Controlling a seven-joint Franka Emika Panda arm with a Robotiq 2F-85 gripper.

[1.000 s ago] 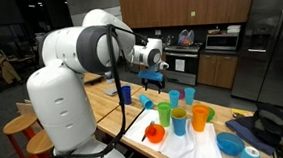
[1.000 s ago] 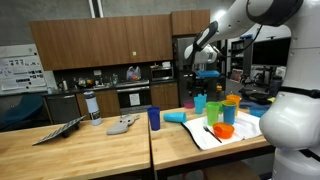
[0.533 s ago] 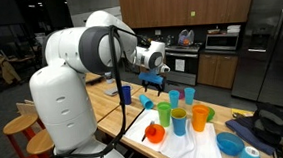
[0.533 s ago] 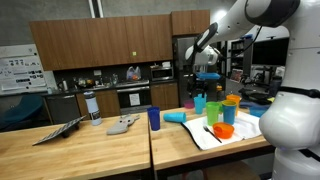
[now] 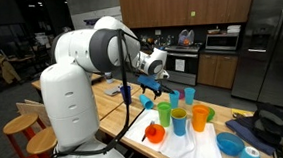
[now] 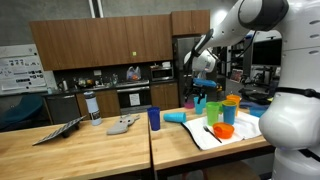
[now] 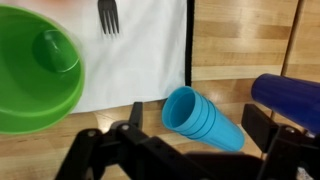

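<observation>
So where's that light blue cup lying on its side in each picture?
Exterior view: the light blue cup lies just left of centre, on the table under the arm.
Exterior view: right of centre, on the table.
Wrist view: lower middle.
Shared landmark: the dark blue cup close by.

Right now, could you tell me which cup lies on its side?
The light-blue cup on the wooden table; the green cup and dark-blue cup stand upright.
</observation>
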